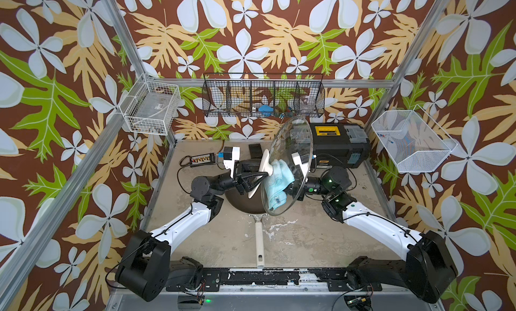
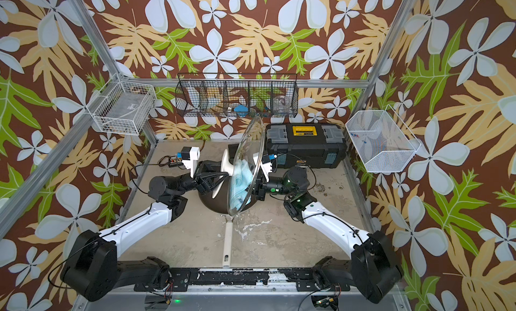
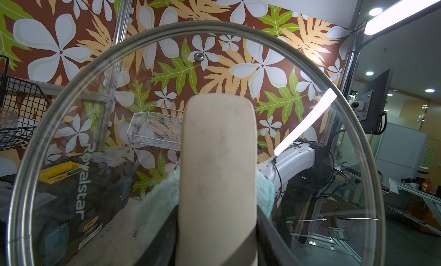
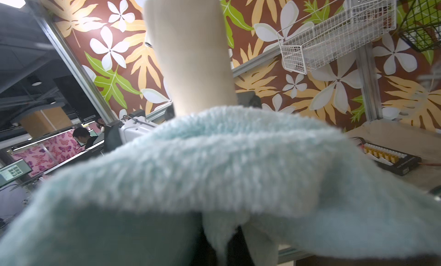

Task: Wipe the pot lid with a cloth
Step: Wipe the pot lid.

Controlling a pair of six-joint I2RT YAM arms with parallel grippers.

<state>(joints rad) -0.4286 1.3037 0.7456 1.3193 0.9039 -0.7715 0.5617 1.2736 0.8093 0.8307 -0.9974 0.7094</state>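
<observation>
Pot lid [image 1: 293,136] up on edge in mid-air over dark pan [image 1: 240,203], clear of desk [image 1: 293,239]. My left hand [image 1: 258,178] clamped on lid's cream handle [image 1: 265,163]. Light blue cloth [image 1: 279,181] pressed against glass on side away from handle, bunched in my right hand [image 1: 291,185], which grips it tight. Black-and-yellow toolbox [image 1: 339,145] just behind lid, at back of desk.

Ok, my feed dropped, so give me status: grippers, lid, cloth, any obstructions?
Left gripper shut on pot lid by its handle, lid held on edge. Right gripper shut on cloth, against lid's underside. Pan just below lid.
</observation>
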